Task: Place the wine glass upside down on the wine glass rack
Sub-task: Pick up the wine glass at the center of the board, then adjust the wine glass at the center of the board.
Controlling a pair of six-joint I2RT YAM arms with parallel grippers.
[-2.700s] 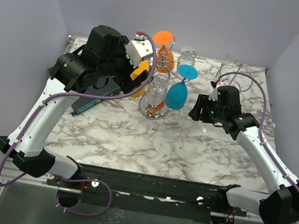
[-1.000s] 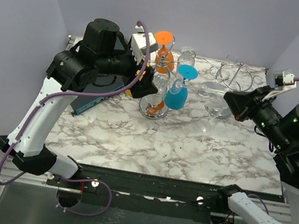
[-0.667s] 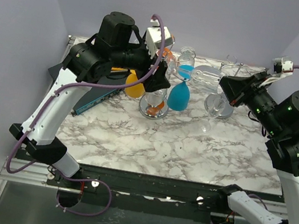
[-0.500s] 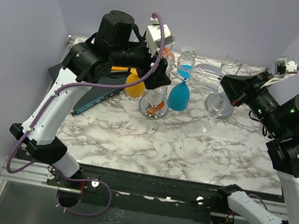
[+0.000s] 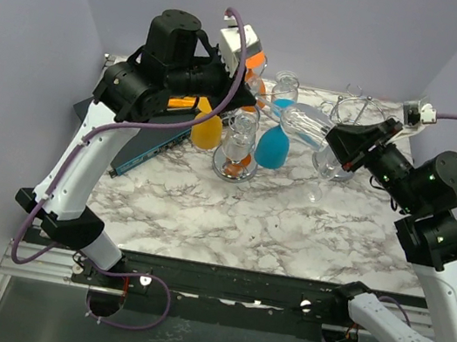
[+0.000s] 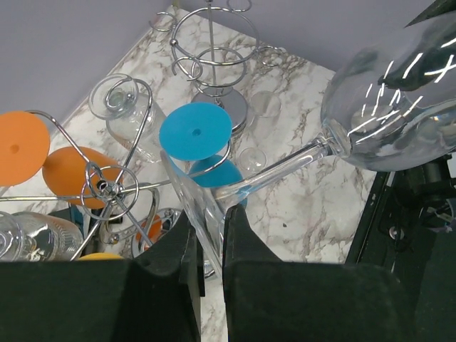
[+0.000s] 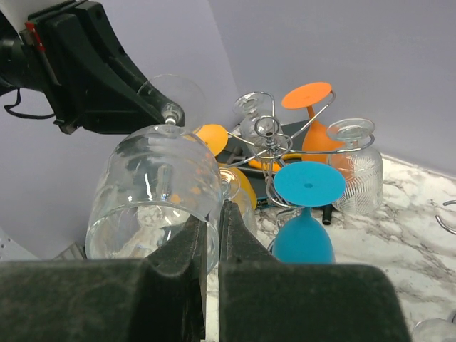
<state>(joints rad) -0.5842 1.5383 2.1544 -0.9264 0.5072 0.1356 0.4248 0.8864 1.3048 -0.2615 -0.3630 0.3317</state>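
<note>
Currently the clear wine glass [image 5: 306, 123] is up in the air, tipped roughly sideways, held from both ends and not on the rack. The left gripper [image 5: 247, 103] is clamped on the glass's flat foot, jaws nearly together with the foot edge-on between them in the left wrist view [image 6: 210, 224]. The right gripper [image 5: 335, 141] pinches the bowl's rim, its jaws close together on the glass wall [image 7: 212, 214]. The stem runs between the two arms, with the foot toward the wine glass rack [image 5: 255, 96] and the bowl [image 7: 153, 192] toward the right arm. The glass sits just right of the rack's top, over the blue glass [image 5: 273, 143], which hangs upside down in one of the rack's arms. An orange glass [image 7: 306, 95] and a ribbed clear glass [image 7: 353, 171] also hang on the rack. A second, empty wire rack [image 5: 358, 114] stands at the back right of the marble counter [image 5: 247, 219].
</note>
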